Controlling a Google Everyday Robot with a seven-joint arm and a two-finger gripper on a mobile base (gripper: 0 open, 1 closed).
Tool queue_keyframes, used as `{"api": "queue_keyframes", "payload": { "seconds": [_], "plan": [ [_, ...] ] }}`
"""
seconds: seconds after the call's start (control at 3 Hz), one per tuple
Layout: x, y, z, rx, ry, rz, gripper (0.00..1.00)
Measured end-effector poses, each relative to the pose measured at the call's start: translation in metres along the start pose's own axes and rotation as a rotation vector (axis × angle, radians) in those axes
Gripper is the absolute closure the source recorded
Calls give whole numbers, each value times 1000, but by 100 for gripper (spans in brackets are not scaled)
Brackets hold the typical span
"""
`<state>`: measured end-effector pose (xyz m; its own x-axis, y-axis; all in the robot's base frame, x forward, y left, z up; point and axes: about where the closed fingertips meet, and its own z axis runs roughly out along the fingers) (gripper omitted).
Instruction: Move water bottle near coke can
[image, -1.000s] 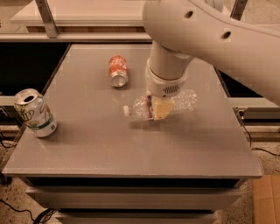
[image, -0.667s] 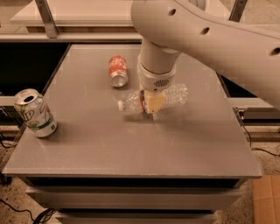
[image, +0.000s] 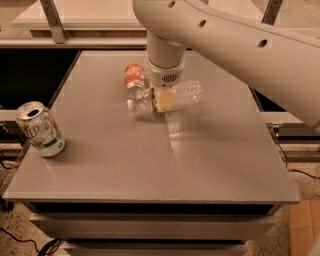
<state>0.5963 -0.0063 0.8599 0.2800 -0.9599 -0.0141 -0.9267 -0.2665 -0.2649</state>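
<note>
The clear ribbed water bottle (image: 186, 94) is held lying sideways, its white cap end pointing left. My gripper (image: 163, 100) comes down from the white arm and is shut on the bottle around its middle, low over the table. The red-orange coke can (image: 134, 76) lies on its side just left of the gripper, close to the bottle's cap end. I cannot tell if cap and can touch.
A white-and-green 7UP can (image: 40, 129) stands upright near the left edge of the grey table (image: 150, 160). The large white arm (image: 235, 40) spans the upper right. Dark gaps flank the table's left and right sides.
My gripper has carried the water bottle to the left and toward the back of the table, bringing its cap end close beside the coke can.
</note>
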Motion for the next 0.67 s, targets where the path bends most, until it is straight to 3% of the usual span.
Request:
{"api": "queue_keyframes", "payload": {
  "seconds": [0.67],
  "plan": [
    [-10, -47, 4, 27, -15, -3, 100]
  ]
}}
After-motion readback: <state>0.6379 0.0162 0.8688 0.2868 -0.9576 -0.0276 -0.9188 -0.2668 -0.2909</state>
